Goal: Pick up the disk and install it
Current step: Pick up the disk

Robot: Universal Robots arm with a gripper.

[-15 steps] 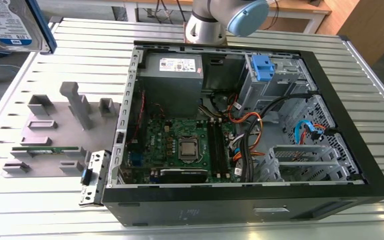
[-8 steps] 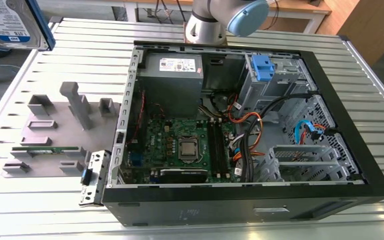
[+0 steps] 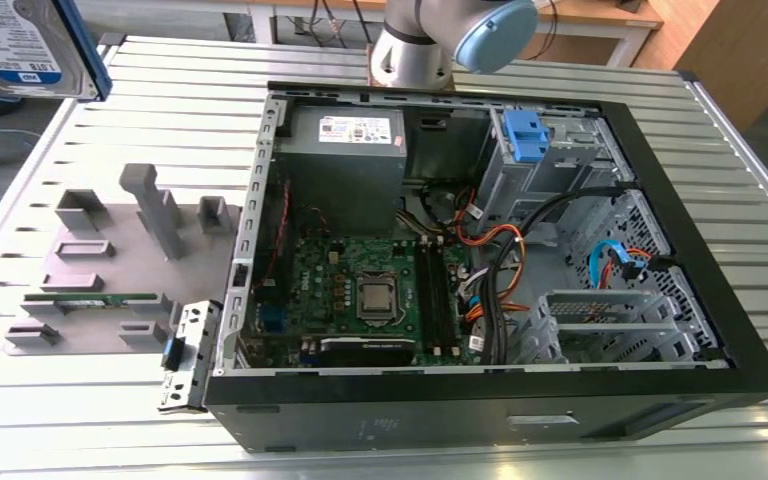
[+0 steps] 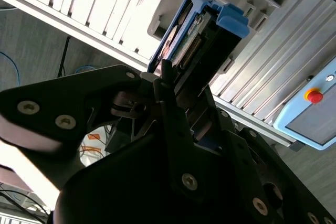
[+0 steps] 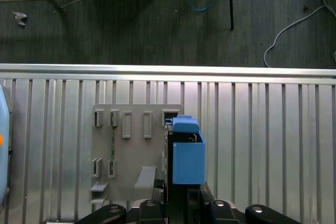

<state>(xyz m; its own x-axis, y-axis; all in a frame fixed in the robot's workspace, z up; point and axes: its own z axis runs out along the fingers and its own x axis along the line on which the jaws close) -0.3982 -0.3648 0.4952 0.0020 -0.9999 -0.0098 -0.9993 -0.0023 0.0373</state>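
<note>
The disk (image 3: 17, 45), a silver drive with a white-and-blue label and a blue rail, hangs high at the exterior view's far left, above the table's edge. In the second wrist view my gripper (image 4: 176, 85) is shut on the disk (image 4: 191, 30), with its blue handle pointing away from the black fingers (image 4: 168, 103). The first wrist view shows the disk (image 5: 186, 150) edge-on, sticking out from the gripper (image 5: 178, 203) over a grey fixture plate (image 5: 136, 150). The open computer case (image 3: 491, 395) lies at the exterior view's right.
Inside the case are a grey power supply (image 3: 344, 140), a motherboard (image 3: 371, 290), loose cables and a metal drive cage with a blue bracket (image 3: 524, 135). The grey fixture plate (image 3: 104, 250) with upright holders sits left of the case. A red stop button (image 4: 314, 96) is nearby.
</note>
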